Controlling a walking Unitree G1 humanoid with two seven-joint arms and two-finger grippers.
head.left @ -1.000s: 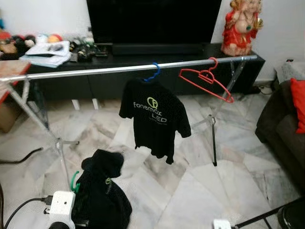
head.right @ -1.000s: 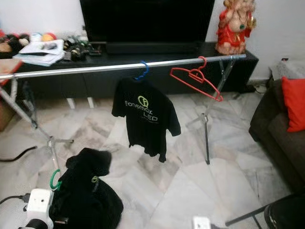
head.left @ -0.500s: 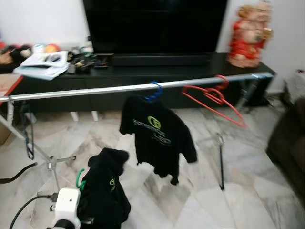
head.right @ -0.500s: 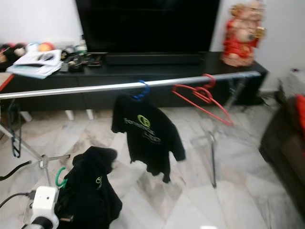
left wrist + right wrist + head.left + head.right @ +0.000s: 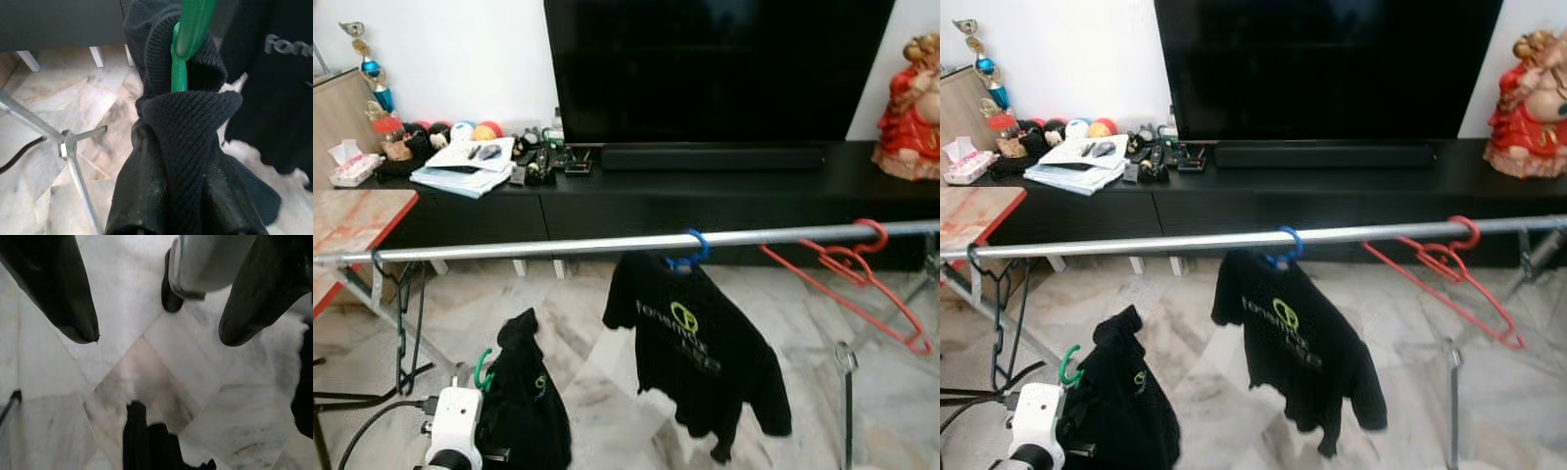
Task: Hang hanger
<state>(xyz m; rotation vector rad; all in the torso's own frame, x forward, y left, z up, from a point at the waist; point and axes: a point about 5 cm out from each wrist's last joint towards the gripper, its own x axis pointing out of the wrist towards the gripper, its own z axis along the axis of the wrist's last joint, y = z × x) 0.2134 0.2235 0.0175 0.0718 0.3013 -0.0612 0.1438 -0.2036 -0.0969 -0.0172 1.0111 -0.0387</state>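
Two jaws: left gripper (image 5: pixel 171 215) apparently clamps green hanger (image 5: pixel 188 39) through garment (image 5: pixel 186 122); right gripper (image 5: pixel 156 338) open.

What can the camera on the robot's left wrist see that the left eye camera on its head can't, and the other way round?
The left wrist view gives the ribbed knit collar bunched round the green hanger, with the left gripper shut on it. The left eye view gives the rail, red hanger, television and statue. Both show the hanging black T-shirt and marble floor.

A silver rail (image 5: pixel 558 245) carries a blue hanger (image 5: pixel 686 251) with black shirt (image 5: pixel 700 352) and a red hanger (image 5: pixel 857 279).
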